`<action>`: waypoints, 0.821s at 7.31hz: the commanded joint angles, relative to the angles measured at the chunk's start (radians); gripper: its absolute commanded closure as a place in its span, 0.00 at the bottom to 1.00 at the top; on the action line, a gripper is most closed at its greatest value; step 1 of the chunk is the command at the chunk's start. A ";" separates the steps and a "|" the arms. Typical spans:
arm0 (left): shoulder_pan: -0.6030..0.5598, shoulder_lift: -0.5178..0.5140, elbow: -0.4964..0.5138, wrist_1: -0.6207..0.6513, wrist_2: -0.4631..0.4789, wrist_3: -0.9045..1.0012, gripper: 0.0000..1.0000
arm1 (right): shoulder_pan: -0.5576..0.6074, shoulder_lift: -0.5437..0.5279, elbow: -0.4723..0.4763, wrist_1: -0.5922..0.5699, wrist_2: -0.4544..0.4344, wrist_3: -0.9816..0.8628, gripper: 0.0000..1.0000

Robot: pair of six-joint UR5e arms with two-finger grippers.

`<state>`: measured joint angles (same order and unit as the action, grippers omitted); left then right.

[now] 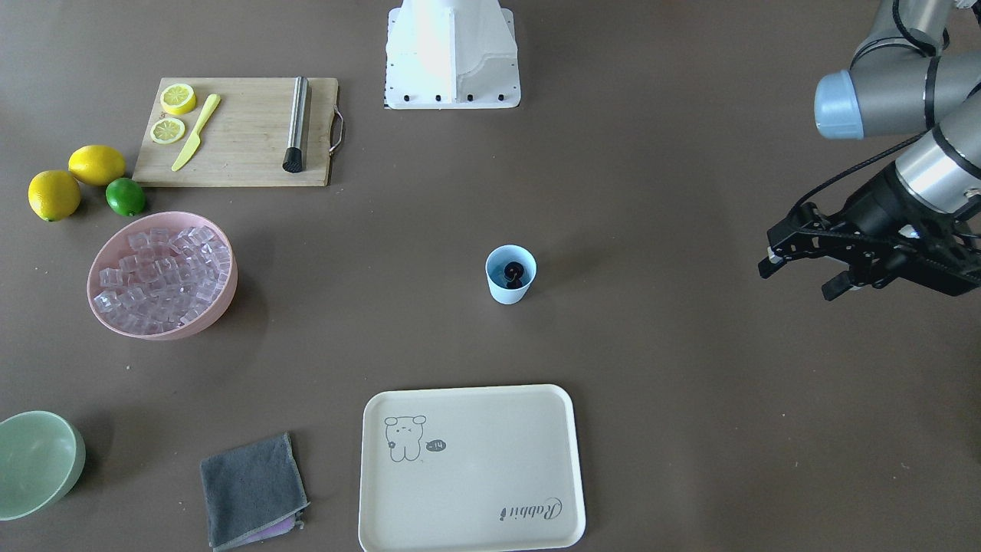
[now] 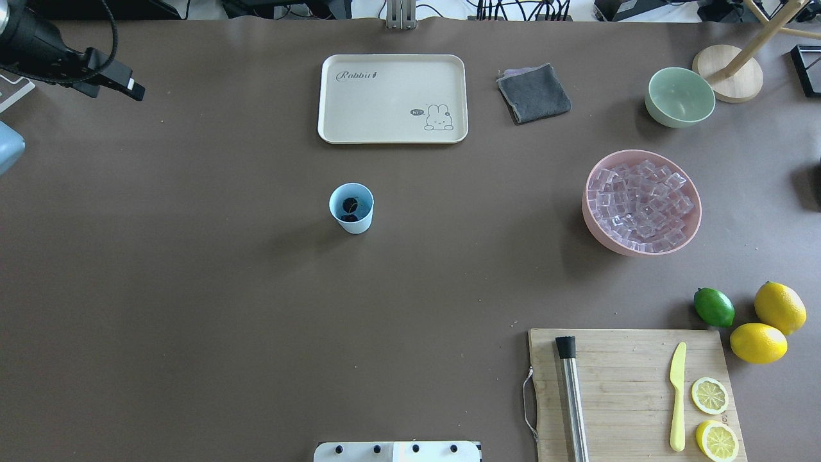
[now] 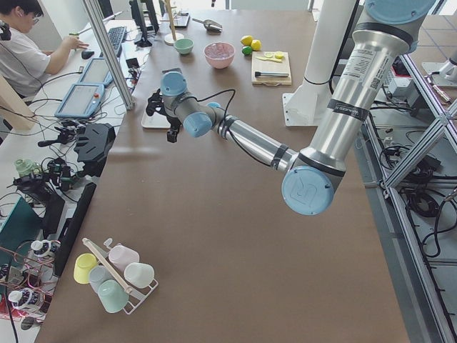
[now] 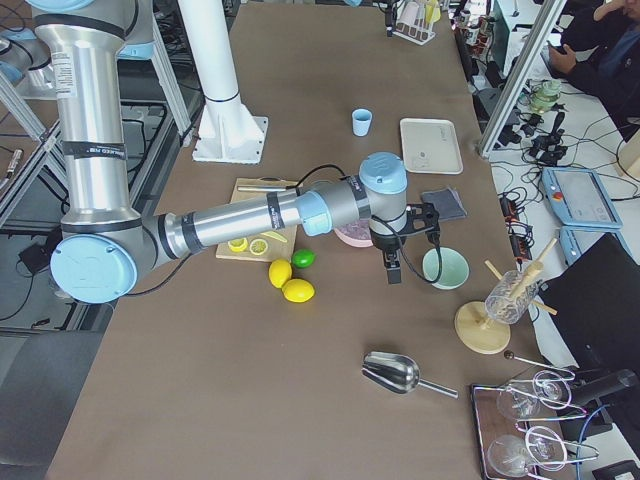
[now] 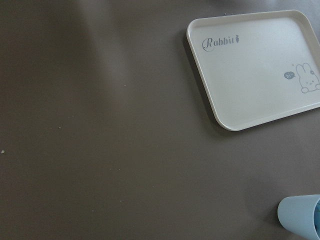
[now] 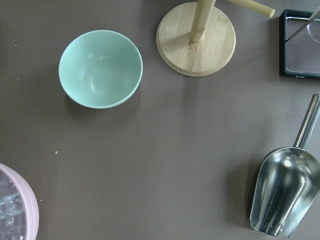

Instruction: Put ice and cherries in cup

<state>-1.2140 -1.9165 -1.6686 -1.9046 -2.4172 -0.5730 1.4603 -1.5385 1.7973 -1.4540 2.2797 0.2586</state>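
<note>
The pale blue cup (image 1: 511, 277) (image 2: 351, 208) stands upright mid-table, and the dark cherries (image 1: 513, 273) (image 2: 349, 206) lie inside it. Its rim shows at the bottom right of the left wrist view (image 5: 301, 220). The ice (image 1: 165, 272) (image 2: 641, 200) fills the pink bowl (image 1: 201, 326) (image 2: 593, 224). My left gripper (image 1: 798, 277) (image 2: 122, 83) hovers open and empty far to the cup's side, near the table's end. My right gripper (image 4: 390, 265) hangs between the pink bowl and the green bowl; it is open.
A cream tray (image 2: 392, 97) and grey cloth (image 2: 534, 93) lie beyond the cup. A green bowl (image 6: 100, 67), wooden stand (image 6: 196, 37) and metal scoop (image 6: 285, 195) sit below my right wrist. Cutting board (image 2: 632, 394), lemons (image 2: 779, 307) and lime (image 2: 714, 307) are nearby.
</note>
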 commanded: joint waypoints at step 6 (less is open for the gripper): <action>-0.240 0.174 0.052 0.128 0.113 0.166 0.02 | 0.054 -0.081 0.011 0.014 -0.009 -0.007 0.00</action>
<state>-1.4243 -1.7654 -1.6299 -1.7722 -2.3113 -0.4110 1.5132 -1.6170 1.8099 -1.4410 2.2717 0.2518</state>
